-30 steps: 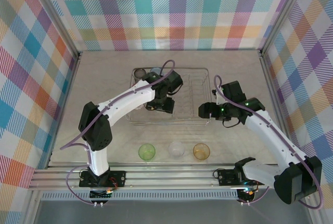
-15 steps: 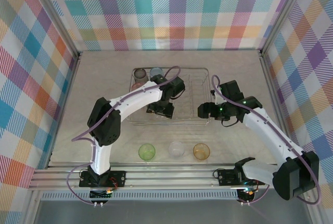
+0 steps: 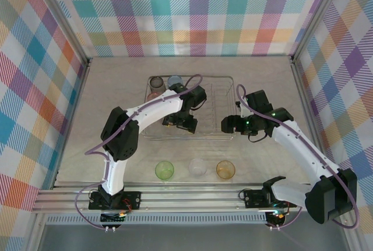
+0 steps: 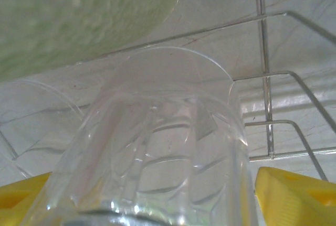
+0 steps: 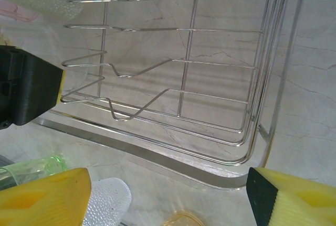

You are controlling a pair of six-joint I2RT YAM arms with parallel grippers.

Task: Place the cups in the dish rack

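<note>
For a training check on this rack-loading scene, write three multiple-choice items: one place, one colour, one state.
1. The orange cup stands: A) outside the dish rack, on its near side B) inside it C) behind it
2. The middle cup of the near row is: A) grey B) clear C) pink
3. The right gripper is: A) shut on a cup B) shut on a wire C) open, empty
Key: 1 A, the top view shows it before the rack; 2 B, the clear cup sits between the green cup and the orange one; 3 C, fingers apart, nothing between.
</note>
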